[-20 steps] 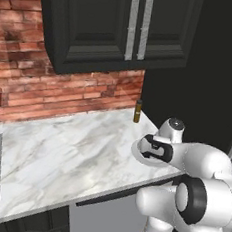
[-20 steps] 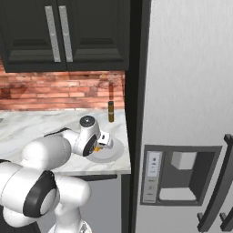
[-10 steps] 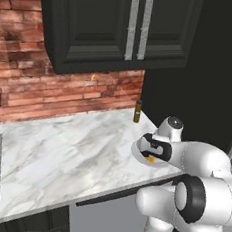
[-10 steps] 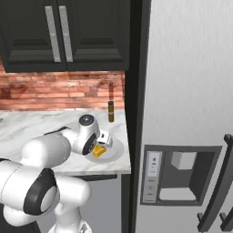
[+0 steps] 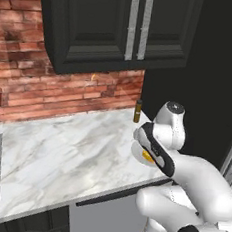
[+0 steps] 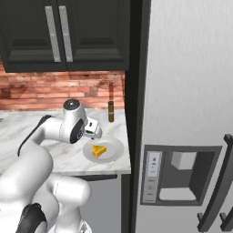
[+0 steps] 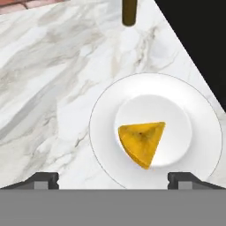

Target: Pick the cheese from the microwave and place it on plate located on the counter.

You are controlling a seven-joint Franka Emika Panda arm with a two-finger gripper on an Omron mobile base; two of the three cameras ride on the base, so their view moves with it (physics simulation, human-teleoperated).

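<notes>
The cheese (image 7: 142, 143) is seen lying flat in the middle of the plate (image 7: 203, 132). In the hand view its sharp corner is pointed toward 3 o'clock and its round edge toward 7 o'clock. The plate is set on the counter (image 7: 53, 88), close to the counter's end beside a tall grey fridge (image 6: 191, 91). In the right base view the cheese (image 6: 98, 150) is shown as a small yellow wedge on the plate (image 6: 113, 152), which is found at about 5 o'clock from the hand.

The gripper (image 7: 113, 178) is held above the plate with its two dark fingertips (image 7: 44, 180) spread wide apart, one at 7 o'clock and one at 5 o'clock in the hand view. Nothing is held between them, and the cheese is not touched by either one. In the right base view the gripper (image 6: 93, 129) is seen just over the far rim of the plate. In the left base view the cheese (image 5: 147, 155) is partly hidden behind the arm, and the plate (image 5: 137, 151) is only seen as a pale edge.

A small brown bottle (image 7: 129, 12) is stood upright on the counter at 12 o'clock from the plate, well apart from it. A red brick wall (image 5: 21, 79) is seen behind the counter, and black cupboards (image 5: 116, 27) are hung above it.
</notes>
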